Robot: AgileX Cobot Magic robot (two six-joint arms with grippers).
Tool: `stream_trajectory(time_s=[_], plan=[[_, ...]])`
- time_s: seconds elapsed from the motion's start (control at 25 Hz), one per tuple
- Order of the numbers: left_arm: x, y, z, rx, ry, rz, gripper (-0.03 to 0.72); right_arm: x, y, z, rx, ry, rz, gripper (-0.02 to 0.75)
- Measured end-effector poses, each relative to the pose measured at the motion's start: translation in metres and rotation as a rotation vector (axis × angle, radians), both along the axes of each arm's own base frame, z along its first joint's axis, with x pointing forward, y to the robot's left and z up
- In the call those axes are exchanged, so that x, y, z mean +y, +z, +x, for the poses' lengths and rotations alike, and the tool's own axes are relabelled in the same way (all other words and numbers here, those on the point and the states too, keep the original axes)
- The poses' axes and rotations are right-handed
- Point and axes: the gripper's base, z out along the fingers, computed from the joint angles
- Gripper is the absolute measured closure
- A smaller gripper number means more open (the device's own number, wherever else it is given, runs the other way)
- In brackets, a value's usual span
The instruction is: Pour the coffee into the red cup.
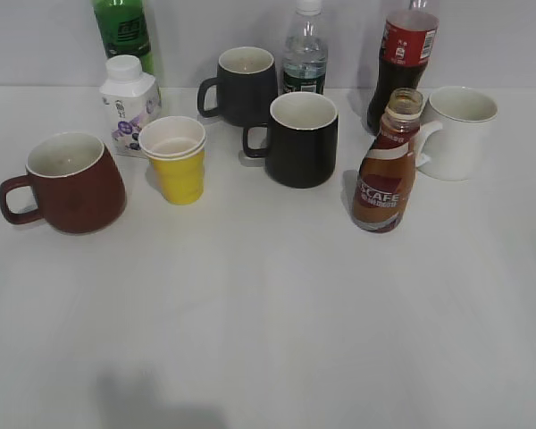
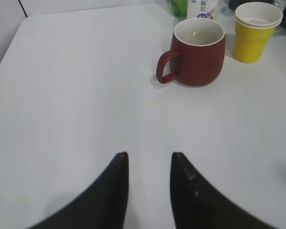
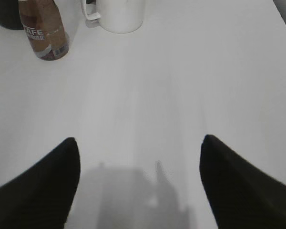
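Both grippers hang over bare table holding nothing: the left gripper (image 2: 149,164) has its fingers a narrow gap apart, the right gripper (image 3: 139,148) is spread wide. Taking the black mug (image 1: 302,138) as landmark, the coffee (image 1: 386,165) stands uncapped just right of it, and the red cup (image 1: 70,181) sits well to its left, beyond the yellow cup (image 1: 178,161).

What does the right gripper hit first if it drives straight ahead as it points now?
Probably nothing close: bare table lies ahead of the open right gripper. The white mug sits near that line farther on; the coffee bottle is off left.
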Motion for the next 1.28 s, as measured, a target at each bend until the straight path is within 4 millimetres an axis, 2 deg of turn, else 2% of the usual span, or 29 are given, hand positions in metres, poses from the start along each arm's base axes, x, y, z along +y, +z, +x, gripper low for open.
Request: stream_trajectory(time_s=[0.56,0.68,0.88,1.0,1.08,1.28], plan=[[0.000,0.001,0.000,-0.006,-0.058,-0.002,0.449,0.000,0.001,0.000,-0.006,0.000,0.000,0.152],[0.001,0.011,0.005,-0.062,-0.071,0.000,0.449,0.000,0.011,0.003,-0.071,0.000,0.007,0.153],[-0.001,0.028,0.034,-0.266,-0.061,0.002,0.449,0.004,0.022,0.030,-0.180,0.006,0.040,0.153],[-0.004,0.017,0.061,-0.264,-0.066,-0.025,0.449,0.008,0.020,0.050,-0.155,0.026,0.073,0.153],[-0.007,0.002,0.078,-0.226,-0.066,-0.068,0.449,0.010,0.020,0.062,-0.140,0.036,0.074,0.153],[-0.010,-0.022,0.112,-0.197,-0.024,-0.182,0.449,0.015,0.024,0.087,-0.171,0.080,0.077,0.152]])
